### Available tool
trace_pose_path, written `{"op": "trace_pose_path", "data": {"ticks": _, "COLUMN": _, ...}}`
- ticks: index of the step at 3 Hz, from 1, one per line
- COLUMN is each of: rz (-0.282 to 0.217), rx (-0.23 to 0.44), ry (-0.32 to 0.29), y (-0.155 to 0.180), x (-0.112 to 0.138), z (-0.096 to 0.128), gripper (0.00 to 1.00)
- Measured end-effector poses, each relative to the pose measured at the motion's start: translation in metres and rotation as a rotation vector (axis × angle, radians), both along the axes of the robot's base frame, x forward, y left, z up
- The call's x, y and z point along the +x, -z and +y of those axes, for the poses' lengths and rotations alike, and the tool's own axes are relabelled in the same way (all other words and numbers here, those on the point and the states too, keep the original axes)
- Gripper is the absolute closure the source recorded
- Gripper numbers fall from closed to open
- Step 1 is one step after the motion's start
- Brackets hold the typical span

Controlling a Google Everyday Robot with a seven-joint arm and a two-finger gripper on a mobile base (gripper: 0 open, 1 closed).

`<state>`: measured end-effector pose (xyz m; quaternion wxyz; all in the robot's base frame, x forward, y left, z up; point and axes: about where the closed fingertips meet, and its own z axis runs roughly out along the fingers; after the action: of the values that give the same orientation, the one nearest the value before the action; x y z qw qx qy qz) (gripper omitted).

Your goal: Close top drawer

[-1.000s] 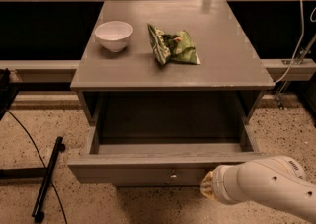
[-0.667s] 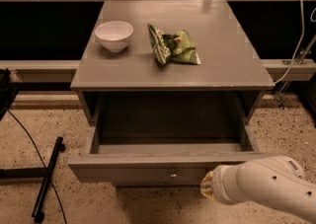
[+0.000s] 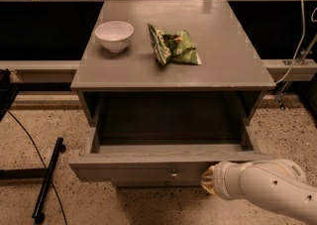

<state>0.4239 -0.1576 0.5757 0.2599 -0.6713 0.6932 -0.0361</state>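
The top drawer (image 3: 138, 168) of the grey cabinet is pulled far out toward me, and its inside looks empty. Its flat front panel has a small round metal knob (image 3: 174, 174) at the centre. My white arm (image 3: 262, 187) comes in from the lower right. The gripper (image 3: 207, 179) at its tip sits against the drawer's front panel, just right of the knob. The fingers are in view, closed.
On the cabinet top (image 3: 223, 50) stand a white bowl (image 3: 114, 35) and a green crumpled chip bag (image 3: 175, 46). A black stand and cable (image 3: 47, 179) lie on the speckled floor at the left. A white cable (image 3: 297, 35) hangs at the right.
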Motion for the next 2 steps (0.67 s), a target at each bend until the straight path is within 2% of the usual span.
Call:
{"op": "trace_pose_path", "data": {"ticks": 1, "rz": -0.060, "rx": 0.014, "ry": 0.022, "y": -0.004, "x": 0.021, "z": -0.002, "gripper": 1.00}}
{"op": "trace_pose_path", "data": {"ticks": 2, "rz": -0.134, "rx": 0.024, "ry": 0.029, "y": -0.007, "x": 0.054, "z": 0.000, "gripper": 1.00}}
